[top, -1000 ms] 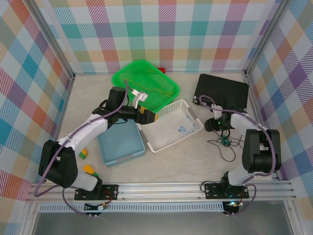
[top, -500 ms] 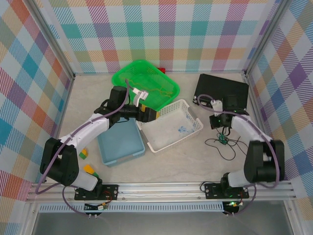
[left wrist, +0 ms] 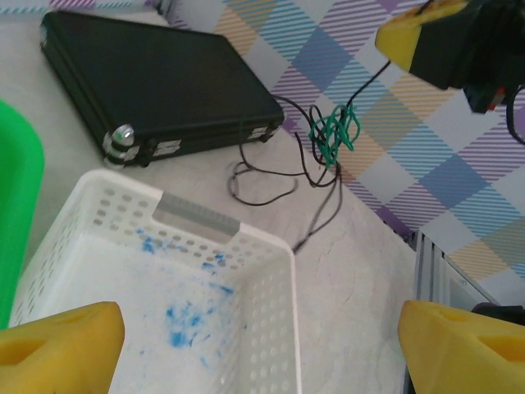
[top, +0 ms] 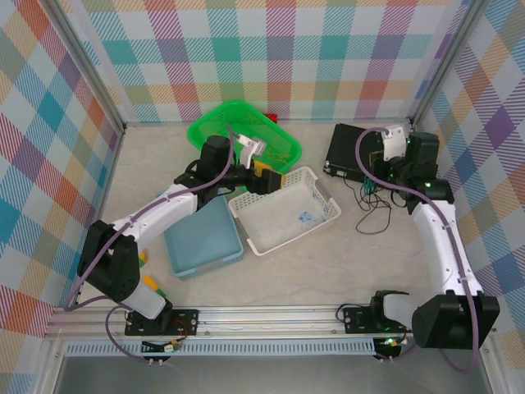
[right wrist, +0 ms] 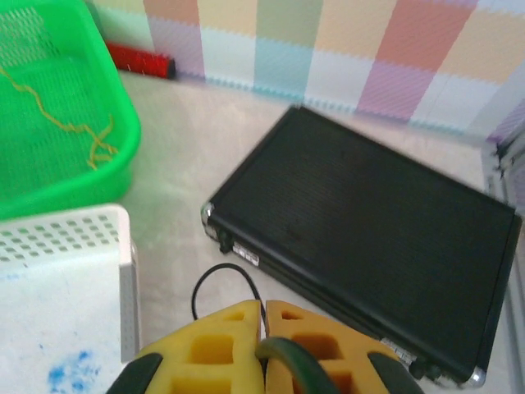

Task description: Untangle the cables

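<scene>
Top external view puts the cables [top: 369,201] far right, hanging at the near edge of the black case [top: 369,148]. Right fingers [right wrist: 221,349] are pressed together, with a dark strand of the cables pinched between them. Dark green cable [left wrist: 335,134] hangs as a small knot below that grip. Black cable [left wrist: 267,176] trails from the knot in loose loops onto the surface [top: 328,271] between the case and the white basket [top: 287,209]. Yellow cable [right wrist: 78,123] lies apart in the green basket [top: 242,135], far centre. Left fingers [left wrist: 61,345] are spread wide and hold nothing, hovering over the white basket's far edge and facing the knot.

Risks:
- The thin strand could slip from the pinch under a hard pull.
- Pulling straight up could tighten the green knot instead of freeing it.
- The black loops could snag on the case corner or latches, or hook the basket rim.
- The arms are near each other, so a left reach for the knot could bump the right wrist.

Room: the open surface near and right of the white basket looks best for spreading strands. The right wall and the case crowd the far right, and the blue tray [top: 201,238] takes up the left.
</scene>
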